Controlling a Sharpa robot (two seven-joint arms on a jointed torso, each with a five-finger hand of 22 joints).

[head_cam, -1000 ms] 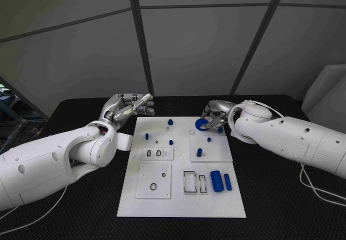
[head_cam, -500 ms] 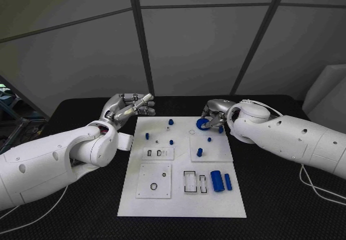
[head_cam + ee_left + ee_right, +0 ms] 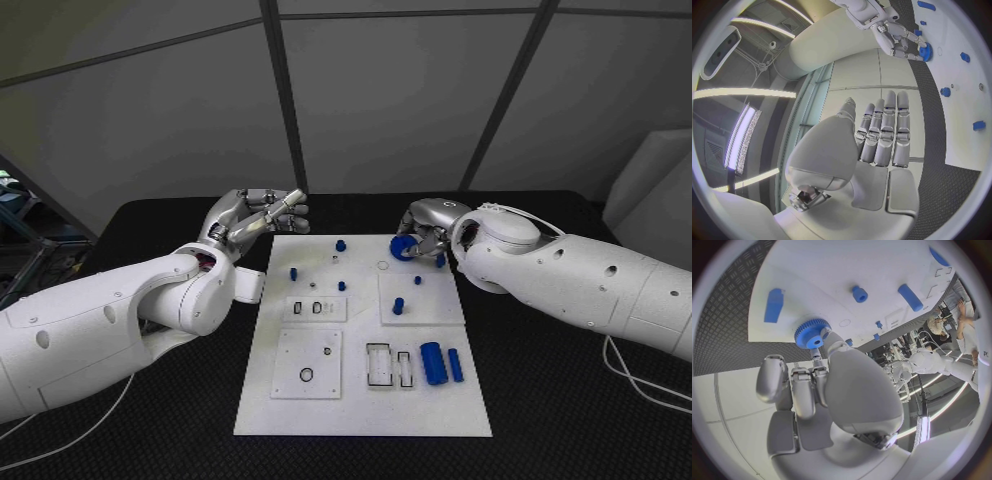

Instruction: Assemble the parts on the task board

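Blue ridged gear [image 3: 812, 333] pinched by right hand [image 3: 421, 232]; left hand [image 3: 257, 213] flat, holding nothing.

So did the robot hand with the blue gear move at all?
Yes, a little. The right robot hand holding the blue gear has moved only slightly, staying near the far right corner of the task board.

I see bare table [image 3: 562, 400] on both sides of the task board [image 3: 364, 405]. My right hand [image 3: 420, 232], holding the blue gear [image 3: 402, 247], crowds the board's far right corner among upright blue pegs [image 3: 342, 244]. My left hand [image 3: 254, 217] hangs off its far left corner.
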